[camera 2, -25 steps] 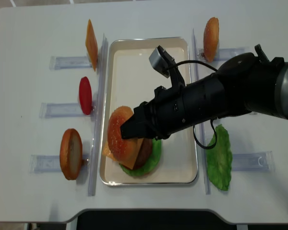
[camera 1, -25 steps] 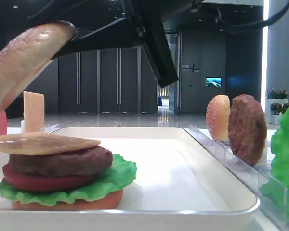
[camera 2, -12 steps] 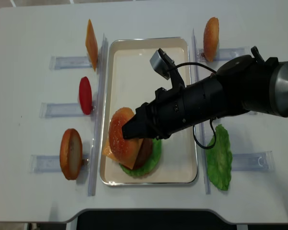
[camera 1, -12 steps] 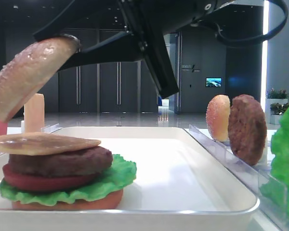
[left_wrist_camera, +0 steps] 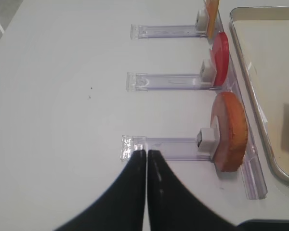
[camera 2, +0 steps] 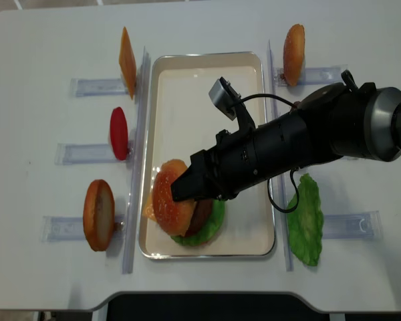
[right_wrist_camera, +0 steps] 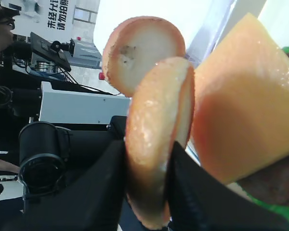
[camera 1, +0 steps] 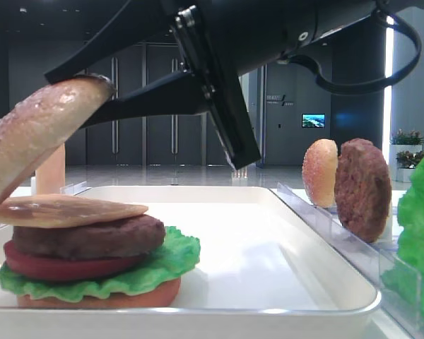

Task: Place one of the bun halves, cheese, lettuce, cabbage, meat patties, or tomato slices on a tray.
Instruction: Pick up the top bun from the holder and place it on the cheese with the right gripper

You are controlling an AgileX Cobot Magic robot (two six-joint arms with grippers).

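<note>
My right gripper point(camera 2: 185, 190) is shut on the domed, speckled top bun half point(camera 2: 167, 197); its black fingers point(right_wrist_camera: 192, 192) clamp the bun's edge point(right_wrist_camera: 156, 144). The bun point(camera 1: 39, 134) hangs tilted over a stack at the near left of the white tray point(camera 2: 200, 100), its low edge at the cheese point(camera 1: 63, 210). Under the cheese lie a meat patty point(camera 1: 92, 236), a tomato slice point(camera 1: 56, 267), lettuce point(camera 1: 155, 265) and a flat orange bun point(camera 1: 99, 300). My left gripper point(left_wrist_camera: 146, 153) is shut and empty above the table at the end of a clear rack point(left_wrist_camera: 164, 147).
Left racks hold a cheese slice point(camera 2: 127, 62), a tomato slice point(camera 2: 119, 133) and a bun half point(camera 2: 98, 214). Right racks hold a small bun point(camera 2: 294, 45), a patty point(camera 1: 362, 189) and a lettuce leaf point(camera 2: 305, 219). My right arm point(camera 2: 321, 134) crosses the tray's right rim.
My right gripper has carried the top bun half down and slightly toward the near edge, onto the stack. The bun's low edge now reaches the cheese.
</note>
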